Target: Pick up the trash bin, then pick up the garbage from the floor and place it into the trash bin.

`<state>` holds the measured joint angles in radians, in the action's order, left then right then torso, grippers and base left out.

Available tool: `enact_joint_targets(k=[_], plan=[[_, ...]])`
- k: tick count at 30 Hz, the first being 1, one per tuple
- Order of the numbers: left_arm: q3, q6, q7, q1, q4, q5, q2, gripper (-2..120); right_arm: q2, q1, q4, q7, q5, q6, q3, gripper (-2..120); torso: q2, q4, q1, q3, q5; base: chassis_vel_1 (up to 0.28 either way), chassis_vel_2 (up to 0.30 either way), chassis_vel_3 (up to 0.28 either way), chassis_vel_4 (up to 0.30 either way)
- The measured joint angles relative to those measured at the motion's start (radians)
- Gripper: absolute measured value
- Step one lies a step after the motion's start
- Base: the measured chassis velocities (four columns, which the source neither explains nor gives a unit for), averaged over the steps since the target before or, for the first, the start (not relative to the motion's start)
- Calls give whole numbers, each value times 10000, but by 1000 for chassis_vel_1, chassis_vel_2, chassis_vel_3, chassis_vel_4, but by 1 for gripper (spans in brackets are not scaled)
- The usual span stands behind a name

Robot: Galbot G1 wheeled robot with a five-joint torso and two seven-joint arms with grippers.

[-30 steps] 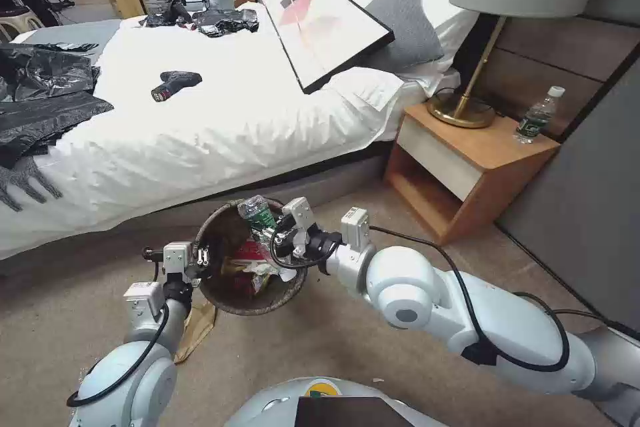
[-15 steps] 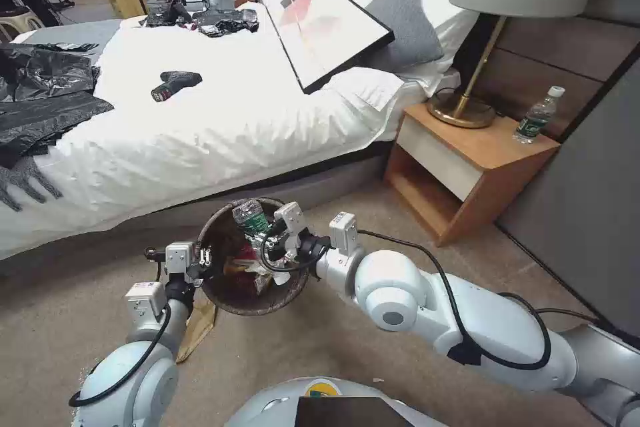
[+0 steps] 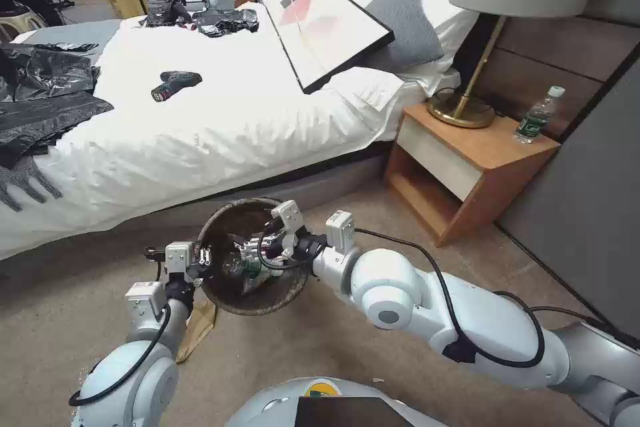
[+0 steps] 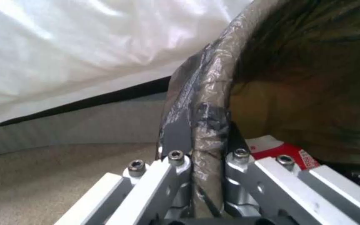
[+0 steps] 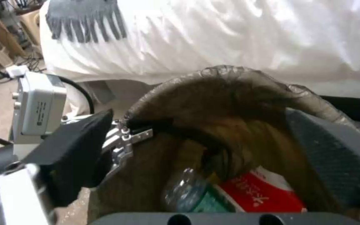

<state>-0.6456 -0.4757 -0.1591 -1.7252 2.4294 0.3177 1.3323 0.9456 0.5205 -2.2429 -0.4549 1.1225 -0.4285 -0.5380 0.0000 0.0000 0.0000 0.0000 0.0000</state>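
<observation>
**Bottle in the lined bin, bin held at its rim**

The trash bin (image 3: 230,300) is held above the carpeted floor (image 3: 347,340), just in front of the bed (image 3: 200,127). Its dark bag liner is folded over the rim, and its mouth faces up and is tipped toward the robot. The rim on the robot's left side is clamped by the left claw (image 3: 200,261); in the left wrist view the fingers (image 4: 176,162) are seen closed on the lined rim, one outside the wall and one inside.

Inside the bin, a small clear plastic bottle (image 5: 184,190) with a green label is seen lying on its side, its long axis slanted across the bin floor. Beside it, touching, lies a red-and-white wrapper (image 5: 259,193). Whether further pieces lie beneath them cannot be told.

The right claw (image 3: 257,248) is placed over the bin's mouth, reaching in from the robot's right side, above the bottle. In the right wrist view its two dark pads (image 5: 326,162) are seen spread well apart, with nothing between them.

A crumpled brown paper bag (image 3: 193,330) lies on the floor just beside the bin, under the left wrist. To the right, open carpet is left between the bin and the wooden nightstand (image 3: 467,167).
</observation>
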Motion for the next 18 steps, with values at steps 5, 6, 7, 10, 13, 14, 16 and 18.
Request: enact_joint_targets(k=[5,6,7,10,13,14,16,18], plan=[[-1,2,5,33,-27,5,0,3,-16,-16,-77,-19,12,0,35,100,0,0,0,0,1,0,0,0,0],[-1,3,5,34,-28,5,1,3,-22,-21,-102,-19,14,0,49,100,0,0,0,0,1,0,0,0,0],[-1,3,7,34,-29,7,3,3,-26,-27,-132,-20,15,3,86,100,0,0,0,0,1,0,0,0,0],[-8,4,7,32,-30,9,3,3,-28,-38,-211,-22,18,14,211,100,0,0,0,0,1,0,0,0,0],[-12,5,8,31,-36,11,7,3,-41,-47,-383,-24,35,30,437,100,0,0,0,0,1,0,0,0,0],[-12,6,8,31,-38,11,10,3,-57,-48,-448,-23,39,38,509,100,0,0,0,0,1,0,0,0,0],[-12,11,9,31,-42,11,16,3,-161,-12,-698,19,68,64,848,100,0,2,0,0,1,0,0,0,0],[-12,14,10,32,-48,14,16,3,-276,65,-836,111,70,103,1092,100,0,1,0,0,1,0,0,0,0]])
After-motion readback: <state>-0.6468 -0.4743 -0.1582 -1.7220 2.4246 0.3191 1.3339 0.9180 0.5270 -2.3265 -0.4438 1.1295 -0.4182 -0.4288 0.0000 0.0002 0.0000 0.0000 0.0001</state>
